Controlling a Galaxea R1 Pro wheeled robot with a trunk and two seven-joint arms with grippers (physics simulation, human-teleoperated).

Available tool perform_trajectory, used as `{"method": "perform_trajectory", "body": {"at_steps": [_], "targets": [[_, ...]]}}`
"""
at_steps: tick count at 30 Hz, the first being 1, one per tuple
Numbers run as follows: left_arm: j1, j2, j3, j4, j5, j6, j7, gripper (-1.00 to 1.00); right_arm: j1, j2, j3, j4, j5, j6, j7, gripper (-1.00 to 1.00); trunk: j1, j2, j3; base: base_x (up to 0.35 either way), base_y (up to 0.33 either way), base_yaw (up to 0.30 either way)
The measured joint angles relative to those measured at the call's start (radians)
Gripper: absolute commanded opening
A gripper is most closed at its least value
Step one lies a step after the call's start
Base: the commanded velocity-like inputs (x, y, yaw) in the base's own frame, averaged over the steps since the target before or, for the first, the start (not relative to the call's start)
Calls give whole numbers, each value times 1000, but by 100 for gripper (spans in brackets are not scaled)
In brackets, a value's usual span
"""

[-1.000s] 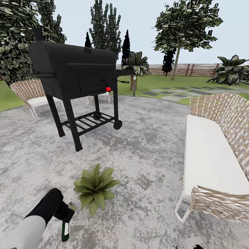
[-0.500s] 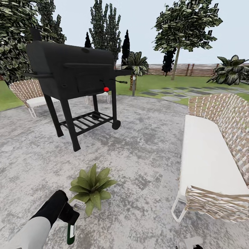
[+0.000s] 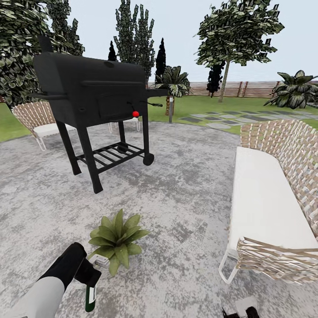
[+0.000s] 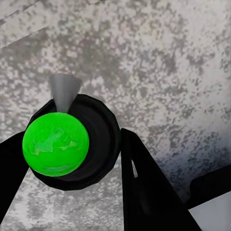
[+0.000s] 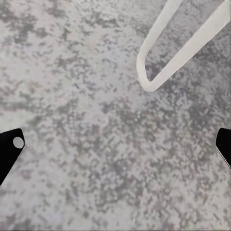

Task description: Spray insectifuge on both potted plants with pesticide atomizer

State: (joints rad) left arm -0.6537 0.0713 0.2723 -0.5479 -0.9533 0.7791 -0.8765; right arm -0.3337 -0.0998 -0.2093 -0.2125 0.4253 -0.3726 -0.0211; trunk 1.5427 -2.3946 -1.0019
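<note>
Little has moved over the last half second: my left arm, the bottle and the plant sit where they did, and the small change is at my right side, where the dark tip of my right gripper point(image 3: 240, 312) now pokes a little higher into the lower edge of the head view. A full second ago the grill, plant and bench sat slightly to the right while the far trees stayed put, so my body has shifted a little to the right.

My left gripper point(image 3: 90, 282) is clamped on the pesticide atomizer point(image 3: 90, 298), which hangs down from my fingers point(image 4: 144, 192) with its dark body and pale label below them. From my left wrist, the bottle's round dark body point(image 4: 82, 139) sits between my two black fingers, with a bright green disc facing the camera and a small grey cone at its edge.

One potted plant point(image 3: 117, 238), a low rosette of pointed green leaves, stands on the rough grey paving point(image 3: 185, 190) just beside my left gripper, ahead of it and slightly toward my right. Its leaf tips come close to my fingers; I cannot tell whether they touch.

My right gripper's fingers point(image 5: 8, 149) stand wide apart with bare paving between them. Just ahead of them curves the white tube leg point(image 5: 163, 67) of the woven bench point(image 3: 274, 207), which closes off my right side.

Beyond the plant, open paving runs to the black barbecue grill point(image 3: 95, 97).
</note>
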Motion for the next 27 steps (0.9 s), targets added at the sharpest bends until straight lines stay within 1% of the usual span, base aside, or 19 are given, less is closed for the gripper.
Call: {"method": "perform_trajectory", "body": {"at_steps": [4, 7, 14, 23, 27], "targets": [[0, 0, 0, 0, 0, 0, 0, -100, 0, -6, 2, -27, 25, -28, 17, 100, 0, 0, 0, 0, 0, 0], [0, 0, 0, 0, 0, 0, 0, -100, 0, -5, 3, -30, 30, -33, 18, 100, 0, 0, 0, 0, 0, 0], [0, -1, 1, -1, 1, 1, 0, -100, 0, -3, 1, -27, 30, -36, 11, 100, 0, 0, 0, 96, -126, 0], [0, -3, 3, -1, 0, 5, 0, -100, 0, 0, 0, -26, 29, -36, 10, 100, 0, 0, 0, 17, -26, 0], [1, 8, 3, 0, -2, 5, 1, -100, 0, 2, 0, -26, 29, -36, 9, 100, 0, 0, 0, 59, -146, 0]]}}
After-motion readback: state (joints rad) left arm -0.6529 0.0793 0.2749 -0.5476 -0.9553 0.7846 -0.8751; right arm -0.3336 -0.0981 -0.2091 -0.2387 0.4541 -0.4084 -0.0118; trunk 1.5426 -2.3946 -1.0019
